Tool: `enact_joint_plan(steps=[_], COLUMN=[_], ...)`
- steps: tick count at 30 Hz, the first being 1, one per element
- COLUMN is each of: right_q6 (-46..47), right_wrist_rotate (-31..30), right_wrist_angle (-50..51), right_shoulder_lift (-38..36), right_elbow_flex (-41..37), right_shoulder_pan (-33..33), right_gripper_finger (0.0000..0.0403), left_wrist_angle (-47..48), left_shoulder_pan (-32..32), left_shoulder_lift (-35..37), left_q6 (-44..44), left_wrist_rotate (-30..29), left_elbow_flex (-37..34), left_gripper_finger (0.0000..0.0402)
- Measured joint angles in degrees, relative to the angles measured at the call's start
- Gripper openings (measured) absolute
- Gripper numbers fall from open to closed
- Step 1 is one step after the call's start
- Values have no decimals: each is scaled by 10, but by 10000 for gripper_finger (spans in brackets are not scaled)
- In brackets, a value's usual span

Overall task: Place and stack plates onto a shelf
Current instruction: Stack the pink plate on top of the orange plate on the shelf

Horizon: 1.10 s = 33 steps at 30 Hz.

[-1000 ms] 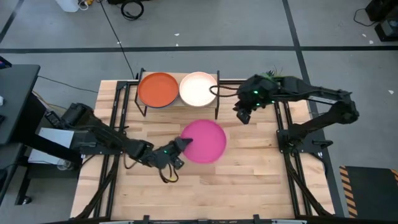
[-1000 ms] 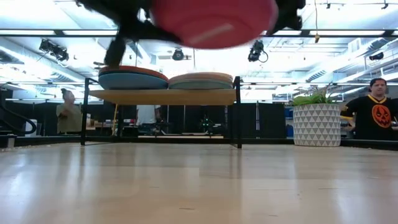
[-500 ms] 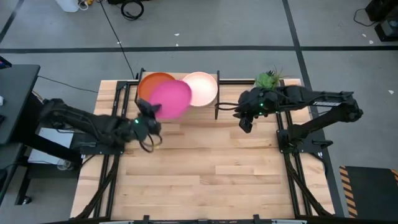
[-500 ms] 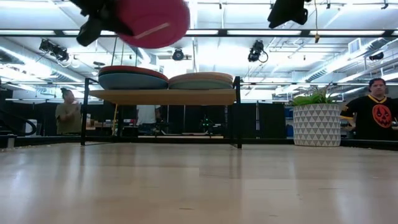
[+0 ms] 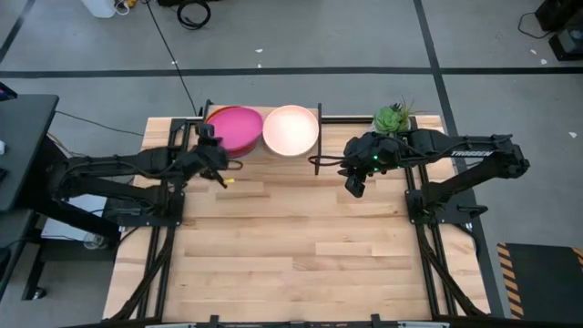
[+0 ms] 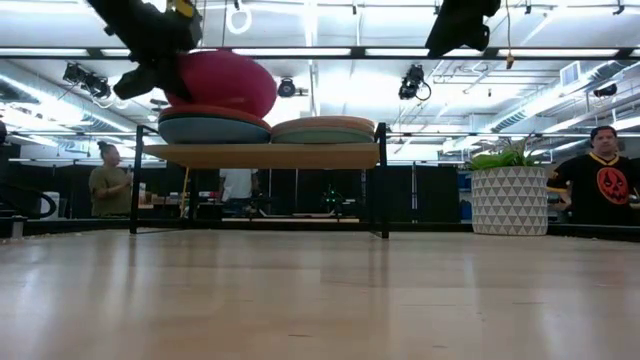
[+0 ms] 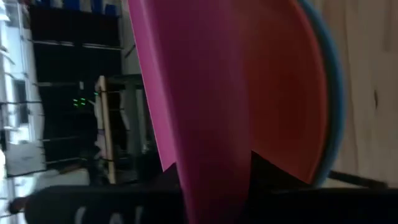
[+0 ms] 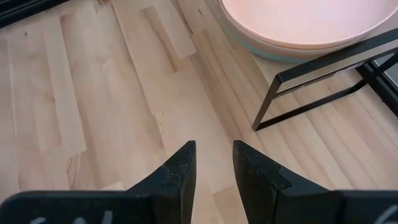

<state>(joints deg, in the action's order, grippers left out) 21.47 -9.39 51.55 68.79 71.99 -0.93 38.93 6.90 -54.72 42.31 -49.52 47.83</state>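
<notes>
The magenta plate (image 5: 235, 126) (image 6: 228, 82) is over the left stack on the shelf (image 6: 300, 155), above the orange plate (image 6: 210, 112) and a blue plate (image 6: 205, 130). It is tilted, with its near-left rim raised. My left gripper (image 5: 215, 155) (image 6: 150, 62) is shut on that rim at the shelf's near-left side. The right stack is topped by a cream-white plate (image 5: 291, 129) (image 8: 298, 18). My right gripper (image 5: 355, 185) (image 8: 213, 155) hangs open by a narrow gap above the table, to the right of the shelf, and holds nothing. My left gripper pinches the magenta plate's near-left rim (image 7: 211, 180) between its two fingers, one on each face. It comes from the table's left, slanting toward the far side. The held rim is raised, and the plate's lower edge (image 6: 240, 108) meets the orange plate; whether it rests there I cannot tell.
A potted plant (image 5: 392, 117) (image 6: 510, 198) stands at the far right of the table, close behind the right arm. The shelf's black legs (image 8: 280, 99) stand near my right gripper. Bare wooden tabletop (image 5: 301, 246) fills the near half. People stand in the room beyond.
My left gripper has carried the magenta plate from above the table's middle toward the far-left, over the left stack, and tilted it with the held rim left high. My right gripper has drifted a little toward the near edge.
</notes>
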Motion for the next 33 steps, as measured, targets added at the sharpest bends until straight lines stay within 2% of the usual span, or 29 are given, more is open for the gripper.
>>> enact_joint_plan(steps=[7,18,23,27,33], right_q6=[-6,-27,-33,-34,-63], right_wrist_rotate=[0,13,16,18,-27], right_wrist_angle=[-6,-26,-28,-28,-44], right_shoulder_lift=[10,33,33,33,32], right_elbow_flex=[0,0,0,0,-7], right_shoulder_pan=[0,0,0,0,1], right_gripper_finger=[113,113,113,113,113], left_wrist_angle=[-4,0,35,84,97], left_shoulder_pan=[27,30,37,56,94], left_shoulder_lift=[0,0,0,0,0], left_q6=[13,-14,-66,-93,-132], left_wrist_rotate=[48,75,143,171,286], left_elbow_flex=[21,30,65,80,81], left_gripper_finger=[82,183,200,201,202])
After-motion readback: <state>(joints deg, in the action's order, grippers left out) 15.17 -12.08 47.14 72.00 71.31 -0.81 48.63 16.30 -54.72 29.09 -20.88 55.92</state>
